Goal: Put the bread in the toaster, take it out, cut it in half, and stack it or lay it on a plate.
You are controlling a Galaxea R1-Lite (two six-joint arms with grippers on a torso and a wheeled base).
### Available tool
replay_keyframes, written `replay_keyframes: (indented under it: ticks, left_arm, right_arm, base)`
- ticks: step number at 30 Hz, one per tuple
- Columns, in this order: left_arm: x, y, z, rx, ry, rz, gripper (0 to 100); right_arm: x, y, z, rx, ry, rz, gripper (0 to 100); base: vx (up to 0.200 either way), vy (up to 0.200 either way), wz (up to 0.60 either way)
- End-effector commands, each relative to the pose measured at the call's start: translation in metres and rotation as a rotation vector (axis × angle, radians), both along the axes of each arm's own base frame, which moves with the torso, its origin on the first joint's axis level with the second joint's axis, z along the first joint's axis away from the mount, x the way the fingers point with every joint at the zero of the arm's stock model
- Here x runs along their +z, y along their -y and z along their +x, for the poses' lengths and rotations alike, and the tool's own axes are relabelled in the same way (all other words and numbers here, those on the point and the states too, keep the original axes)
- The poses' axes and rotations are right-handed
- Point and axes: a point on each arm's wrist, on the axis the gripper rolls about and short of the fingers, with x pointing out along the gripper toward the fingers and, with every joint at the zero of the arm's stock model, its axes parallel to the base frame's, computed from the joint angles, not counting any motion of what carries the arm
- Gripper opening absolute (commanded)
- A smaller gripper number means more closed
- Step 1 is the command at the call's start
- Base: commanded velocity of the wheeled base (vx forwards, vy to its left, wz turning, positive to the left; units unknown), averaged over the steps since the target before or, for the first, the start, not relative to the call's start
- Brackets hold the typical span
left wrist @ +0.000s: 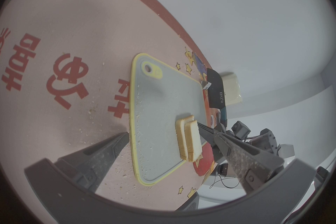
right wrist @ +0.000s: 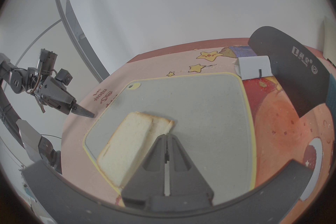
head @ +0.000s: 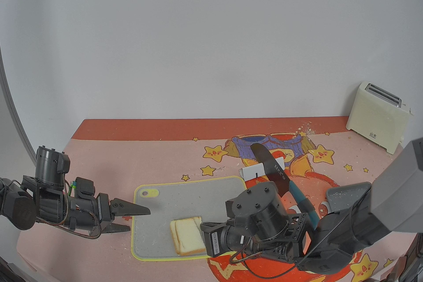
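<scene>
Right now the cut bread (head: 188, 235) sits on the cutting board (head: 176, 199), with my right gripper (right wrist: 167, 135) at its edge.
Nearest me, the right fingers are pressed together with nothing between them, tips at the two overlapping bread pieces on the board's near middle part. My left gripper (head: 137, 220) hovers with fingers apart just off the board's left edge. Farther back the knife (head: 275, 170) is propped up against a small white holder; the toaster (head: 379, 117) stands at the far right.

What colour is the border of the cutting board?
Yellow, around the grey cutting board; clearest in left wrist view.
</scene>
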Motion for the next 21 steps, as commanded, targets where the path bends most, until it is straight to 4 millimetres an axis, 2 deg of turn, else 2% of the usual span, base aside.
replay_keyframes:
  ticks: [1, 9, 13, 17, 21]
  left_arm:
    - [-0.008, 0.001, 0.001, -0.004, -0.034, 0.008, 100]
    - [-0.009, 0.001, 0.0, -0.007, -0.041, 0.005, 100]
    - [-0.008, 0.001, 0.0, -0.006, -0.038, 0.006, 100]
    - [-0.008, 0.001, -0.002, -0.005, -0.037, 0.005, 100]
    - [-0.008, 0.001, -0.003, -0.006, -0.042, 0.004, 100]
  right_arm:
    - [-0.005, -0.005, 0.0, 0.01, -0.003, -0.007, 0]
    - [-0.012, -0.018, 0.002, 0.022, -0.002, -0.007, 0]
    - [-0.007, -0.02, 0.005, 0.01, 0.017, 0.004, 0]
    - [0.01, -0.005, 0.013, -0.024, 0.042, 0.026, 0]
    - [0.012, 0.006, 0.009, -0.032, 0.016, -0.012, 0]
  base:
    - [0.0, 0.0, 0.0]
    - [0.0, 0.0, 0.0]
    - [0.0, 0.0, 0.0]
    - [0.0, 0.0, 0.0]
    - [0.0, 0.0, 0.0]
